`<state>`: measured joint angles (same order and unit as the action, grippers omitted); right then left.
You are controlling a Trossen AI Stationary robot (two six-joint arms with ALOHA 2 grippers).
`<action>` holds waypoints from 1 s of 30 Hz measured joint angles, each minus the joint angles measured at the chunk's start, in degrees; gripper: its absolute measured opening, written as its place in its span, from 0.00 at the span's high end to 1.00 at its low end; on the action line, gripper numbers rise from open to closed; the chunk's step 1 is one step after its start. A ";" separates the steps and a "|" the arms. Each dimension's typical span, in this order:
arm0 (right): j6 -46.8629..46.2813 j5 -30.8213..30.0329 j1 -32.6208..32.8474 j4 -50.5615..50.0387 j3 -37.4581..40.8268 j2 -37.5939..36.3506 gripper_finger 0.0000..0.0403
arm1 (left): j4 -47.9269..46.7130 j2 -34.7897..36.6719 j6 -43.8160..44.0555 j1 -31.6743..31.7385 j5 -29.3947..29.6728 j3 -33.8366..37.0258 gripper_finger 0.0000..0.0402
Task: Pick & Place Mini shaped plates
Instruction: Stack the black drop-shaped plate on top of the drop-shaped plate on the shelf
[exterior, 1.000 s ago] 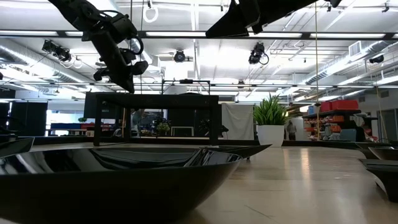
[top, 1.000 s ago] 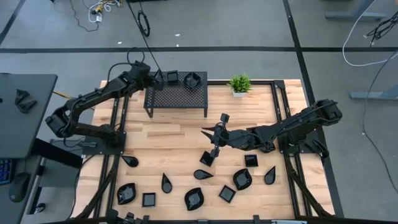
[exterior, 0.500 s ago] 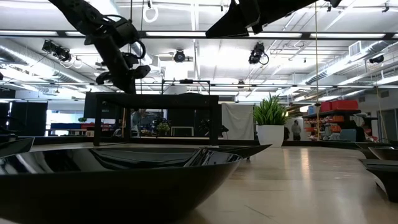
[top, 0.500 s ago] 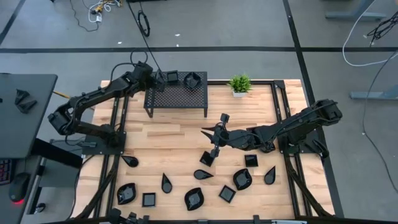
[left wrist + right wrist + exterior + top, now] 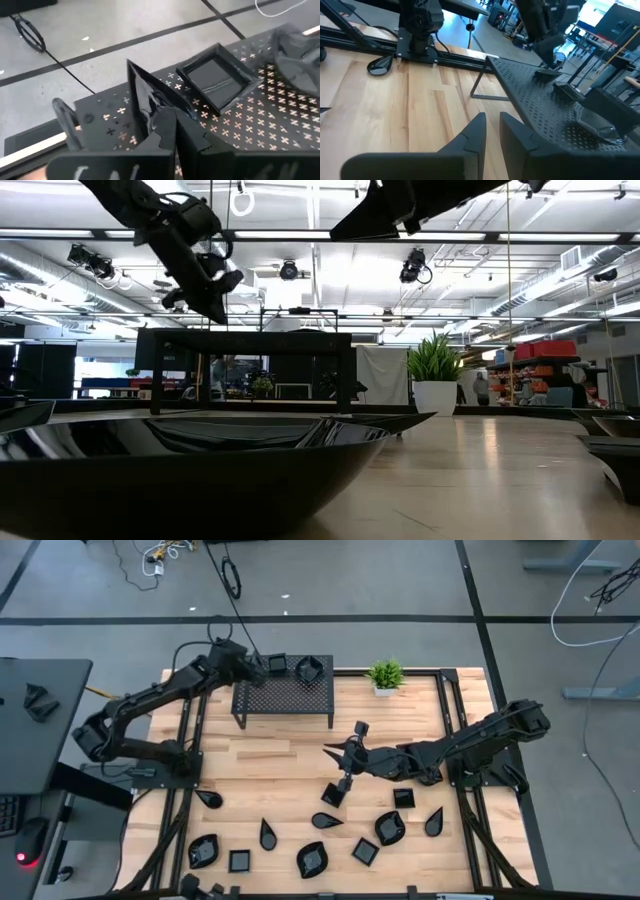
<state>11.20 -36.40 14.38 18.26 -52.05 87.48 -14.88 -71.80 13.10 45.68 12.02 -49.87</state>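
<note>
Wooden tabletop [image 5: 280,755], black mesh rack [image 5: 283,695] at rear: L gripper [image 5: 172,125] clamped on glossy black leaf plate [image 5: 145,97] over rack's corner; R gripper [image 5: 347,755] mid-table, jaws slightly apart, empty.

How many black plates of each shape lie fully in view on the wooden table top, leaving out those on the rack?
Teardrop plates: 4
Square plates: 4
Wavy-rim round plates: 3
Total: 11
</note>
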 joint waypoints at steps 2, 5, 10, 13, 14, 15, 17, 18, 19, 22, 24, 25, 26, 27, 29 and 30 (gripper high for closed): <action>0.00 0.00 -0.25 0.11 0.00 0.00 0.86 | 1.43 -1.80 -0.28 -0.03 -0.44 0.00 0.99; -0.05 0.00 -0.34 0.13 0.00 0.00 0.86 | 3.56 -3.51 -0.24 -0.25 -1.03 0.00 0.99; -0.20 0.02 -0.31 0.15 0.00 0.00 0.86 | 3.70 -5.04 -0.26 -0.30 -0.95 0.00 0.98; -0.20 0.02 -0.31 0.15 0.00 0.00 0.86 | 3.08 -5.14 -0.30 -0.10 -0.61 0.02 0.99; -0.20 0.02 -0.31 0.15 0.00 0.00 0.86 | 3.27 -5.12 -0.29 -0.10 -0.52 0.02 0.99; -0.21 0.02 -0.31 0.16 0.00 0.00 0.86 | 3.27 -5.12 -0.30 -0.10 -0.49 0.02 0.99; -0.20 0.02 -0.31 0.17 0.00 0.00 0.86 | 3.55 -5.12 -0.30 -0.10 -0.48 0.02 0.99; -0.22 0.02 -0.31 0.17 0.00 0.00 0.86 | 3.86 -5.10 -0.30 -0.10 -0.34 0.02 0.98; -0.22 0.02 -0.31 0.17 0.00 0.00 0.86 | 3.94 -4.96 -0.31 -0.11 -0.30 0.02 0.98; -0.21 0.02 -0.31 0.17 0.00 0.00 0.86 | 3.88 -3.81 -0.28 -0.49 -0.27 0.02 0.98; -0.22 0.02 -0.31 0.17 0.00 0.00 0.86 | 3.99 -3.30 -0.28 -0.91 -0.22 0.00 0.99; -0.22 0.02 -0.31 0.17 0.00 0.00 0.86 | 3.98 -3.26 -0.28 -1.09 -0.31 0.00 0.99; -0.22 0.02 -0.31 0.17 0.00 0.00 0.86 | 3.88 -3.26 -0.30 -1.20 -0.58 0.00 0.99; -0.21 0.02 -0.32 0.17 0.00 0.00 0.86 | 3.88 -3.26 -0.42 -1.24 -1.19 0.00 0.99; -0.02 0.02 -0.47 0.17 0.00 0.00 0.86 | 3.94 -3.38 -0.77 -1.24 -1.77 0.00 0.99; -0.02 0.02 -0.49 0.17 0.00 0.00 0.86 | 4.15 -3.62 -0.79 -1.28 -1.74 0.00 0.99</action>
<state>11.18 -36.38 13.89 18.44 -52.05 87.48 -10.73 -75.43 12.31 44.40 10.28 -49.87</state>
